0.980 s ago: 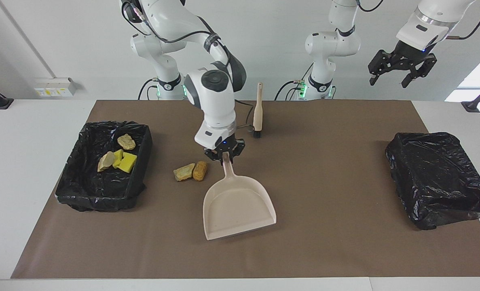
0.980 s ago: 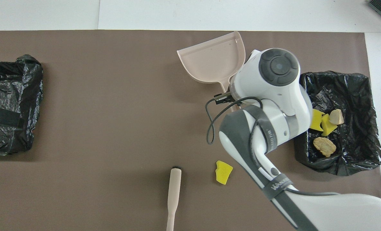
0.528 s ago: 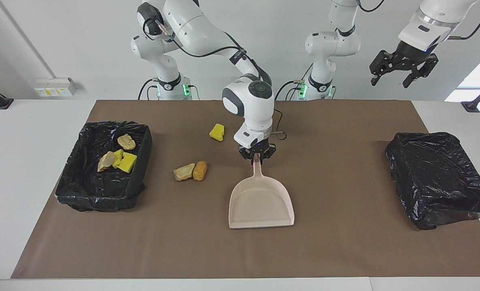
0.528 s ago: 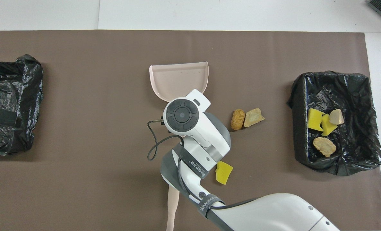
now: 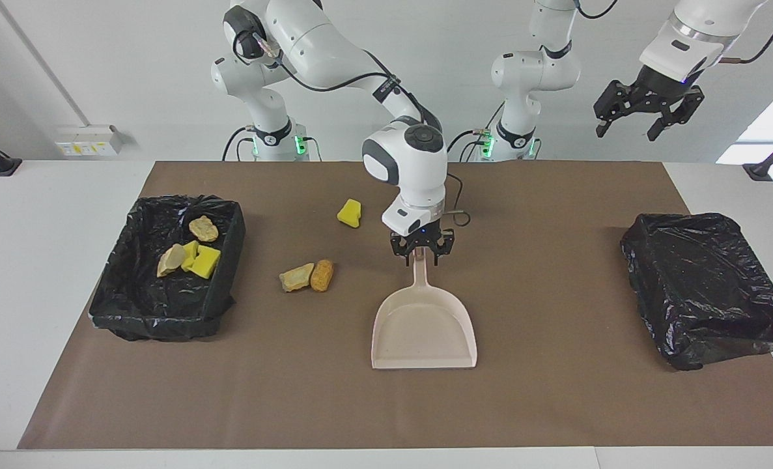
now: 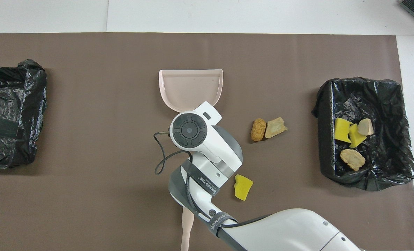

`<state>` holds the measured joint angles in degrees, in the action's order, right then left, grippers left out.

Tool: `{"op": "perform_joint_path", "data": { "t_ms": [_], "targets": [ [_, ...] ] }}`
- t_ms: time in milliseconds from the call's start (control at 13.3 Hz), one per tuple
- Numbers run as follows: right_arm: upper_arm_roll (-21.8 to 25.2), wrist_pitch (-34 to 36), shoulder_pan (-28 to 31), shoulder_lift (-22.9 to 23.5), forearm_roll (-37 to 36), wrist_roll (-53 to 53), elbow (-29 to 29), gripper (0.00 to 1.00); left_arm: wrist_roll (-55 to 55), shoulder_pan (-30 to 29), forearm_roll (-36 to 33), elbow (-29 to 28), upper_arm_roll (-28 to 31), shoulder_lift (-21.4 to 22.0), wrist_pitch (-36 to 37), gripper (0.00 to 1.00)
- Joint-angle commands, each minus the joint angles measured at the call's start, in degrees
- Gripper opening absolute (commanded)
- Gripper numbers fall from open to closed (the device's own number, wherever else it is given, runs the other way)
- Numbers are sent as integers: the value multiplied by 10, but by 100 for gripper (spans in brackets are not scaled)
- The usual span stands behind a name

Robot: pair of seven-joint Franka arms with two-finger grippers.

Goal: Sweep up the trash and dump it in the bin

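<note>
Your right end effector (image 5: pixel 422 255) stands spread wide astride the dustpan (image 5: pixel 423 327) handle at mid-desk. Three trash scraps (image 5: pixel 307 276) lie loose nearby; four sit in the bin (image 5: pixel 165 306). The left end effector (image 5: pixel 646 117) waits open, raised.

- Both arms (image 5: pixel 334 45) wear glossy white shells with dark grey joint bands and round grey end caps.
- Thin black cables loop along the links.
- Green lights glow at both bases.
- Each pincer (image 5: pixel 646 114) is black; grey lettering marks one forearm band.
</note>
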<state>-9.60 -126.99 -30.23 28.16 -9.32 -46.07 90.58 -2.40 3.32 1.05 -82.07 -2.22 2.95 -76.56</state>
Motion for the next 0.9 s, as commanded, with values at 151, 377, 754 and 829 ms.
{"op": "perform_joint_path", "data": {
  "t_ms": [151,377,754,829],
  "targets": [
    [-4,30,-21,-120,55,-58,98,100,-3,1,-3,-20,-9,5,-36,100],
    [-5,38,-56,-199,57,-100,198,100,-2,1,-3,-21,-32,-21,-88,100],
    [-6,31,-114,-279,73,-158,311,100,69,21,-7,-42,-101,-99,-200,100],
    [-5,29,-124,-289,92,-154,324,100,89,31,-7,-68,-113,-102,-242,100]
  ]
}}
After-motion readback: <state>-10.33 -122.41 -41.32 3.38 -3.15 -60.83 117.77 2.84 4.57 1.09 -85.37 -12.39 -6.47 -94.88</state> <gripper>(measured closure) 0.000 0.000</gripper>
